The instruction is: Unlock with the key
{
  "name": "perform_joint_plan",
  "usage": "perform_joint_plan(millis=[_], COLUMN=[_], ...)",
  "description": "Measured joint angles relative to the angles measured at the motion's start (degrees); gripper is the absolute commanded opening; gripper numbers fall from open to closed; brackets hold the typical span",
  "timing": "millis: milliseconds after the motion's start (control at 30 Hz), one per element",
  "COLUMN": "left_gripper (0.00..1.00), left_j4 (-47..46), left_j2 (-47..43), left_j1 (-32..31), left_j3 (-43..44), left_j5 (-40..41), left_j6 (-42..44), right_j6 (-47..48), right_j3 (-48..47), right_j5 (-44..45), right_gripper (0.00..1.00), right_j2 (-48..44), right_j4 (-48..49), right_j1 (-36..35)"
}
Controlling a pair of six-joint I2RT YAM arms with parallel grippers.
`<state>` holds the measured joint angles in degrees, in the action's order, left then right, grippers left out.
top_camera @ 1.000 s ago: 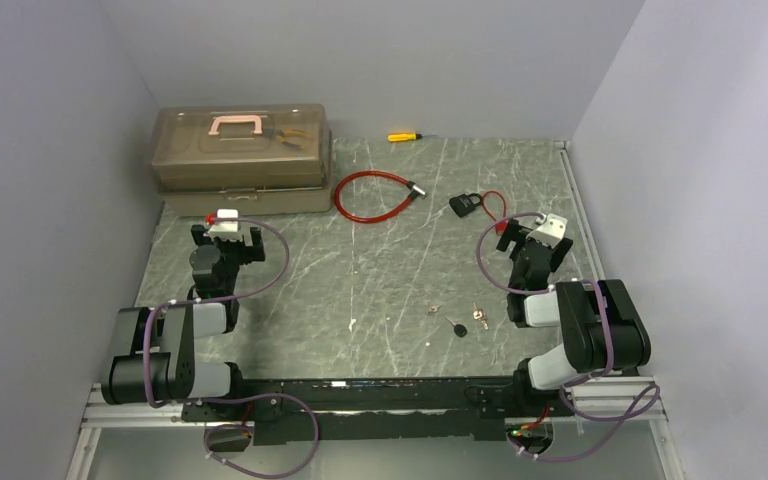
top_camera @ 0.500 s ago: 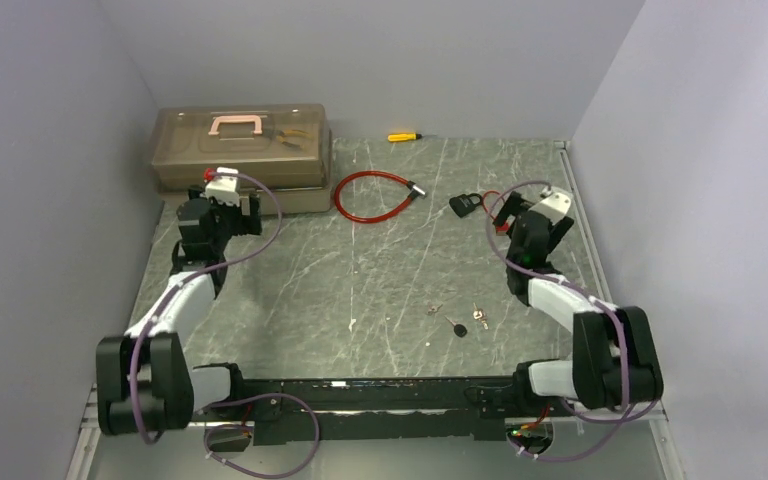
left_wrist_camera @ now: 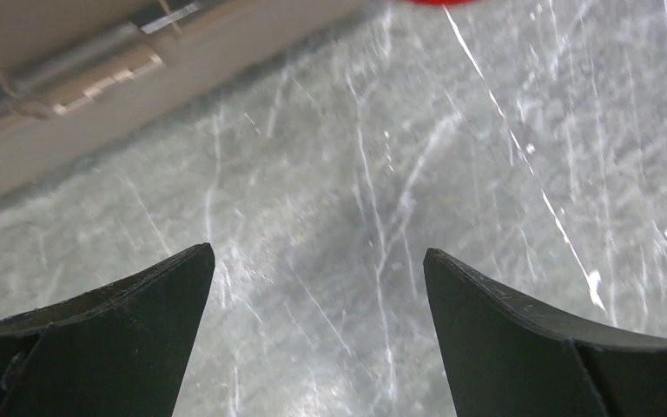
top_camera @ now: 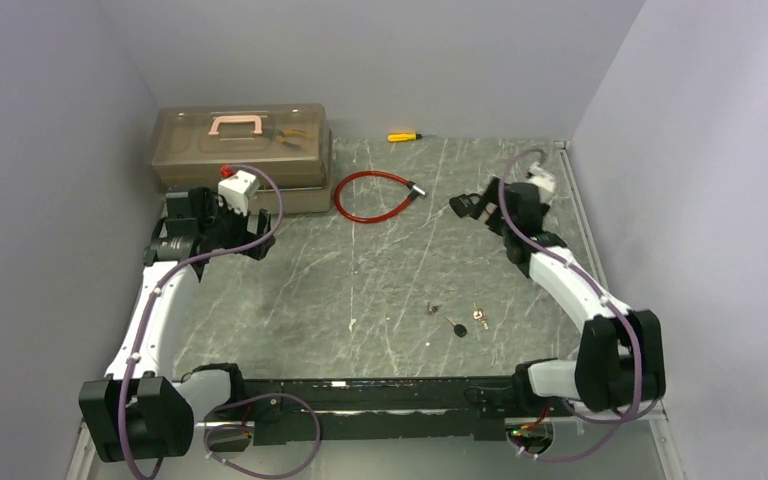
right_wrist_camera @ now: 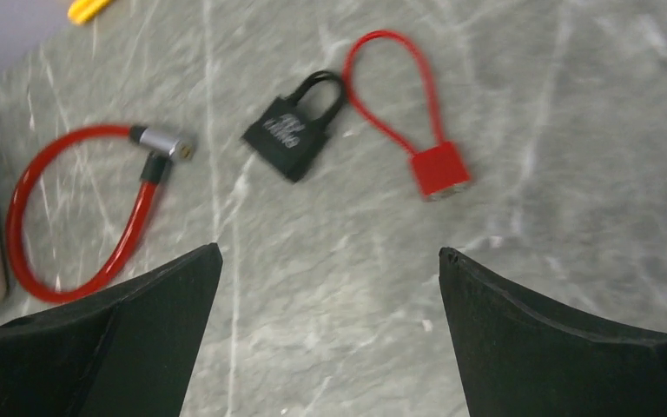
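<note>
Several small keys lie loose on the marble table, one black-headed key [top_camera: 457, 327] beside a small bunch of keys [top_camera: 479, 316]. A black padlock [right_wrist_camera: 291, 130] and a red cable padlock [right_wrist_camera: 439, 169] lie at the back right, just ahead of my right gripper [right_wrist_camera: 330, 256], which hovers open and empty above bare table. In the top view the right gripper [top_camera: 488, 205] sits right next to the black padlock [top_camera: 460, 206]. My left gripper [left_wrist_camera: 317, 256] is open and empty, well above the table in front of the toolbox [left_wrist_camera: 95, 78]. From above, the left gripper [top_camera: 245, 238] is at the box's front.
A brown toolbox [top_camera: 240, 150] with a pink handle stands at the back left. A red coiled cable lock [top_camera: 372, 195] lies between the arms. A yellow screwdriver [top_camera: 404, 136] rests by the back wall. Grey walls close in three sides.
Both arms have stretched out from their folded poses. The left has moved toward the toolbox front, the right toward the padlocks. Both grippers stayed open; the keys have not moved.
</note>
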<state>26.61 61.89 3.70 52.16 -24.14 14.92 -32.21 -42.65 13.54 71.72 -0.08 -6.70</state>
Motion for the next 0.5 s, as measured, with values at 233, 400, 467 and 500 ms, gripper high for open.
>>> perform_joint_plan(millis=[233, 400, 467, 500], left_gripper=[0.98, 0.98, 0.98, 0.98], left_j4=[10.36, 15.17, 16.15, 16.41], left_j2=[2.4, 3.21, 3.21, 3.21], left_j1=[0.0, 0.0, 0.0, 0.0], left_j3=[1.33, 2.25, 2.86, 3.13], left_j5=[-2.38, -3.72, -4.22, -4.46], left_j6=[3.96, 5.68, 6.25, 6.49], right_j6=[3.21, 4.26, 4.63, 4.81], right_j3=[-16.33, -30.03, -35.82, -37.66], right_j5=[5.4, 6.45, 6.4, 6.4], right_gripper=[0.92, 0.9, 0.9, 0.9], right_j2=[14.82, 28.96, 34.84, 36.83], right_j4=[-8.61, -12.31, -13.11, -13.25], right_j1=[-15.3, -20.52, -21.53, -21.79])
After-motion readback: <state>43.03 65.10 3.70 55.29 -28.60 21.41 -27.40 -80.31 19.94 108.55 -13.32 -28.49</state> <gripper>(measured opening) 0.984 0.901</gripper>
